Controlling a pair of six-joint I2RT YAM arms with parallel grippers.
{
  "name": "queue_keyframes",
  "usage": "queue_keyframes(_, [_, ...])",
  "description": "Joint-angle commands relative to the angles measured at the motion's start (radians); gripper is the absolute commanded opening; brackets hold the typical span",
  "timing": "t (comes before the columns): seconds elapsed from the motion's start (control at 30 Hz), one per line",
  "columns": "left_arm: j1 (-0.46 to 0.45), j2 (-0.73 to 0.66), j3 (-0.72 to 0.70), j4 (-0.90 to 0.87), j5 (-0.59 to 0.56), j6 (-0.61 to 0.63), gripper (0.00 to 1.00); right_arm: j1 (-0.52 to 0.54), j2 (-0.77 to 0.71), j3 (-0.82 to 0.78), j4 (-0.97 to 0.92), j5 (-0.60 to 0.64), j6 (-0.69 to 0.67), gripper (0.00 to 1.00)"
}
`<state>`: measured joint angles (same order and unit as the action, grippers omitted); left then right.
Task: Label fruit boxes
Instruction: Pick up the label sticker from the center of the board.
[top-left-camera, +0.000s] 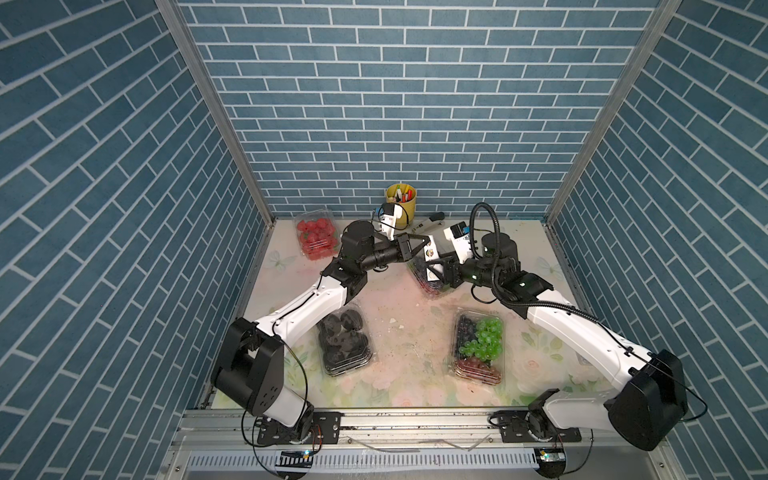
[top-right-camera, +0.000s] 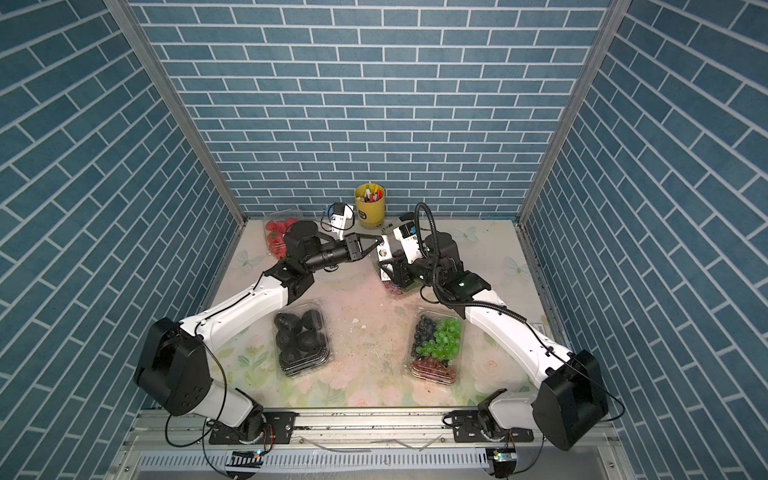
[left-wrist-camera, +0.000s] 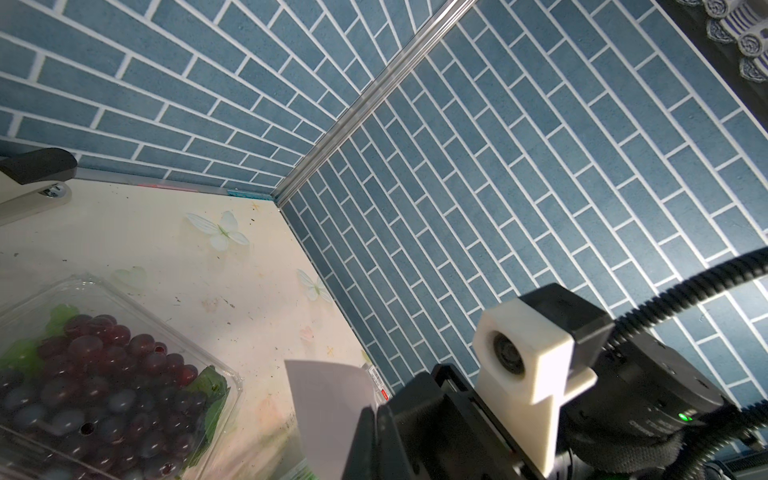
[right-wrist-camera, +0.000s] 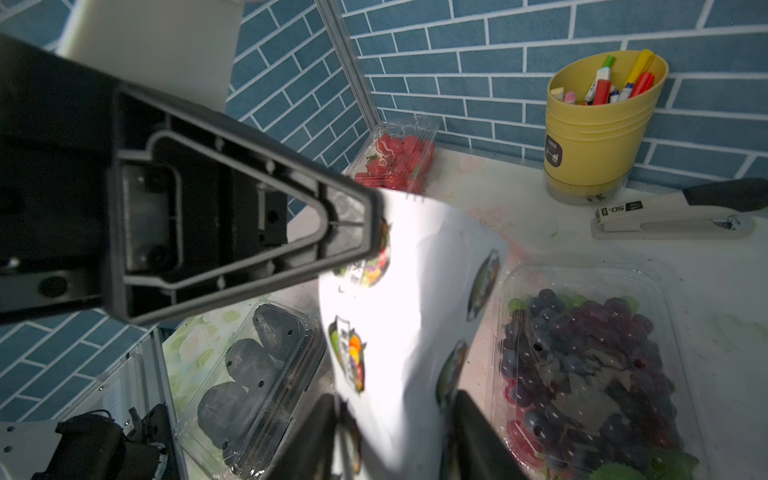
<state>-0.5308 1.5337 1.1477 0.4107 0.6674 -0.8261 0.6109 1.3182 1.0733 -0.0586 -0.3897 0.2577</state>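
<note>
**A:** Left gripper (right-wrist-camera: 372, 232) is clamped on one corner of the sticker sheet (right-wrist-camera: 415, 299). The right gripper (right-wrist-camera: 395, 436) has its jaws apart around the opposite edge, pinching nothing.

**B:** So one corner carries the whole sheet?

**A:** It looks that way, and the sheet is bowed. I'd judge it could slip from that pinch. It could also flop onto the purple-grape box (right-wrist-camera: 590, 353), which sits on the tabletop (top-left-camera: 415, 324) partly under the right gripper.

**B:** And if the right one closes?

**A:** Off-target, it may crease the backing or catch the wrong sticker. The two grippers are also near each other, so a bump is possible.

**B:** What about the boxes?

**A:** There are four clear clamshells, lids down.
- The strawberry box (top-left-camera: 316, 237) is at the back, on the left arm's side.
- The black-fruit box (top-left-camera: 344, 343) is nearer the front, beside the left arm.
- The mixed-grape box (top-left-camera: 480, 349) holds green, dark and red bunches and sits by the right arm.

I can see no sticker on any lid.

**B:** Anything else?

**A:** A yellow pen cup (top-left-camera: 401, 205) full of markers stands against the back wall, with a stapler (right-wrist-camera: 673, 216) near it.
</note>
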Motion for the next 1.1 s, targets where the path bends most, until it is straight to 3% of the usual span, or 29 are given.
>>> queue_keyframes(0.0, [0.001, 0.009, 0.014, 0.038, 0.038, 0.021, 0.0, 0.004, -0.028, -0.021, 0.019, 0.049, 0.029, 0.64])
queue_keyframes(0.13, [0.015, 0.02, 0.013, 0.063, 0.091, 0.021, 0.0, -0.019, -0.057, -0.047, 0.061, 0.027, 0.106, 0.73])
queue_keyframes(0.33, [0.036, 0.038, 0.004, 0.17, 0.17, -0.026, 0.0, -0.143, -0.042, -0.124, 0.366, -0.252, 0.382, 0.84])
queue_keyframes(0.5, [0.04, 0.048, 0.004, 0.219, 0.195, -0.063, 0.0, -0.23, 0.018, -0.197, 0.765, -0.332, 0.63, 0.84])
queue_keyframes(0.83, [0.04, 0.061, 0.007, 0.305, 0.207, -0.151, 0.0, -0.241, 0.145, -0.148, 1.08, -0.48, 0.834, 0.81])
queue_keyframes(1.07, [0.04, 0.088, 0.025, 0.344, 0.213, -0.192, 0.0, -0.243, 0.202, -0.135, 1.257, -0.551, 0.959, 0.7])
